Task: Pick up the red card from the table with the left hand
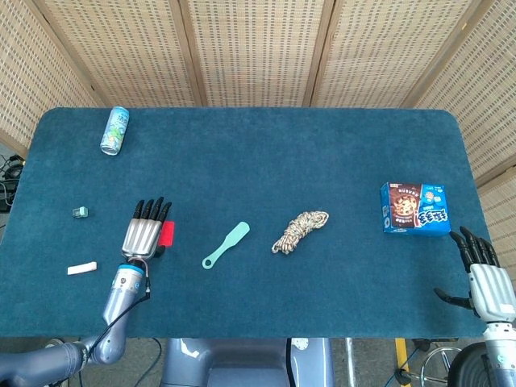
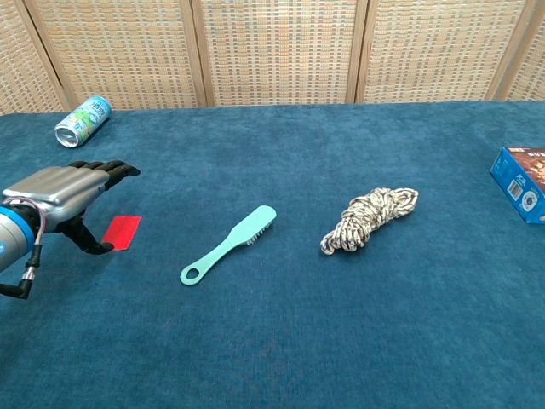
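1. We hold our left hand flat, fingers extended and spread, holding nothing, just above the bench, so the thumb can slide under.
2. The red card, thin, flat and rectangular, lies on napped blue cloth at the hand's three o'clock, partly covered.
3. Our right hand rests open, well apart.

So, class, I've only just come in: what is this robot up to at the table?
The robot's left hand hangs over the red card, fingers stretched out and partly covering it from above. The card lies flat on the blue table and is not yet held. Beside it lie a green brush and a bundle of rope, untouched. The right hand rests open at the table's near right edge, below a blue box.
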`<act>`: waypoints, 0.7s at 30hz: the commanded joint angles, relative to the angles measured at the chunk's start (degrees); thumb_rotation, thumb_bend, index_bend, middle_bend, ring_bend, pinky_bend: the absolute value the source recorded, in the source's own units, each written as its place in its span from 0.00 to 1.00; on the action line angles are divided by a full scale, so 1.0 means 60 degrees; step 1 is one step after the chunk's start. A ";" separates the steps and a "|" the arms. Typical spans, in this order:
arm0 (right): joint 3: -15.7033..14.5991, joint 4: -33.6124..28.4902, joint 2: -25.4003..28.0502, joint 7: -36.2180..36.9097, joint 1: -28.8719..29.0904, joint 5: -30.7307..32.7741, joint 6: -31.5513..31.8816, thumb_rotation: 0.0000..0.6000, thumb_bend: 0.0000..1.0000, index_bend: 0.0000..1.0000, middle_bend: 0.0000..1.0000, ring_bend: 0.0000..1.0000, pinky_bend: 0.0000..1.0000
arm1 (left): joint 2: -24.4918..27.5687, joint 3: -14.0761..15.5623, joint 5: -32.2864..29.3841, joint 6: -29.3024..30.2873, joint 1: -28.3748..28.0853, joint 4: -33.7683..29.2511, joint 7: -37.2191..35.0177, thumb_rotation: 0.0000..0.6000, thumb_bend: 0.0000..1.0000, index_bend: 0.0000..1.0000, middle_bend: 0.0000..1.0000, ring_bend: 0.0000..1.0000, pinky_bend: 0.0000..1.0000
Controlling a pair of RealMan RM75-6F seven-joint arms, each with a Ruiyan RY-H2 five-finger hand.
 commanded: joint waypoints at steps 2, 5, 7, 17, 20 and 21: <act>0.0004 0.0003 0.0004 0.0021 -0.0005 0.0007 0.0008 1.00 0.00 0.00 0.00 0.00 0.00 | -0.0085 0.0075 -0.0033 0.0007 -0.0056 0.0062 0.0039 1.00 0.27 0.00 0.00 0.00 0.00; 0.0000 0.0000 0.0000 0.0011 -0.0006 0.0005 0.0009 1.00 0.00 0.00 0.00 0.00 0.00 | -0.0143 0.0094 -0.0110 -0.0047 -0.0100 0.0147 0.0007 1.00 0.27 0.00 0.00 0.00 0.00; -0.0001 0.0003 -0.0006 -0.0002 -0.0003 0.0009 0.0002 1.00 0.00 0.00 0.00 0.00 0.00 | -0.0170 0.0095 -0.0183 -0.0101 -0.0126 0.0172 -0.0017 1.00 0.27 0.00 0.00 0.00 0.00; 0.0037 0.0066 -0.0018 0.0066 0.0007 0.0093 -0.0042 1.00 0.00 0.00 0.00 0.00 0.00 | -0.0504 0.0193 -0.0109 -0.0101 -0.0359 0.0743 0.0071 1.00 0.30 0.00 0.00 0.00 0.00; 0.0043 0.0082 -0.0016 0.0102 0.0004 0.0092 -0.0034 1.00 0.00 0.00 0.00 0.00 0.00 | -0.0630 0.0221 -0.0032 -0.0081 -0.0450 0.0977 0.0148 1.00 0.34 0.00 0.00 0.00 0.00; 0.0044 0.0086 -0.0016 0.0108 0.0003 0.0093 -0.0032 1.00 0.00 0.00 0.00 0.00 0.00 | -0.0658 0.0229 -0.0017 -0.0073 -0.0470 0.1034 0.0174 1.00 0.36 0.00 0.00 0.00 0.00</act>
